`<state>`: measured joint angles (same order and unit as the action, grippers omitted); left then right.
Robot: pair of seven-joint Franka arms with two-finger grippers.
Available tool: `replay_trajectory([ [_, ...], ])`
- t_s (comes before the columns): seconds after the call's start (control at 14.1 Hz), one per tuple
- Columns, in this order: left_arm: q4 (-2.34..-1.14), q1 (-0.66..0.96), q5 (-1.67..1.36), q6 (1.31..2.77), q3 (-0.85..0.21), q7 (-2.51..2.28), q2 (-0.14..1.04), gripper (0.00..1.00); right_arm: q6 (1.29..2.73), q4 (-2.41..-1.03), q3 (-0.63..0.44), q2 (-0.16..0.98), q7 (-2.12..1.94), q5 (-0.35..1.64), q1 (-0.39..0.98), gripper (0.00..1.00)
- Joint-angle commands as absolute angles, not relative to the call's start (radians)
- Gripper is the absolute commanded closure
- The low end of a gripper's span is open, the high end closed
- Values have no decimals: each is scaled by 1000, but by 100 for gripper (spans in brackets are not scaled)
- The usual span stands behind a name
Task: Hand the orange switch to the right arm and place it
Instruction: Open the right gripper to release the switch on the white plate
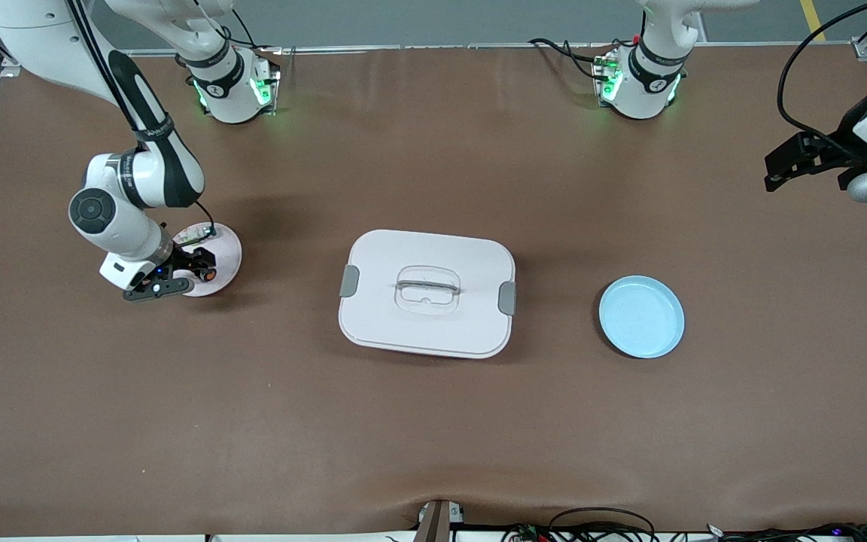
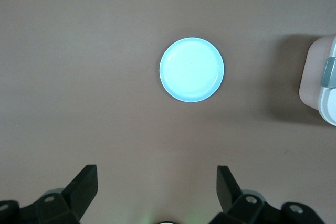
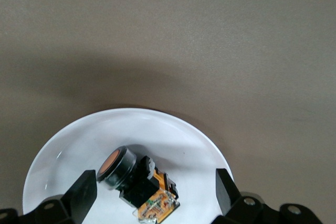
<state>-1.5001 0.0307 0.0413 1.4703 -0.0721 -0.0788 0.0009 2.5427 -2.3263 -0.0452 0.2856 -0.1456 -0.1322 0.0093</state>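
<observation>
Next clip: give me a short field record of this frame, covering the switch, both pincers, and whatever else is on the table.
orange switch: lying on its side on the white plate, toward the right arm's end of the table
right pincer: open, low over the white plate, fingers either side of the switch, not closed on it
left pincer: open, empty, raised above the table at the left arm's end, waiting
blue plate: empty, toward the left arm's end
lidded white box: mid-table, between the two plates, lid on
</observation>
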Motion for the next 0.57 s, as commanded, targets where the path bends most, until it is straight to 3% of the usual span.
replay_trajectory([
  [0.0, -1502, 25, 23, 1470, -71, -66, -9, 0, 2429, -2266, -34, 259, -118, -149, 2, 0],
  [0.5, -1502, 25, 15, 1470, -71, -66, -9, 0, 2130, -2036, -32, 267, -114, -137, -5, 0],
])
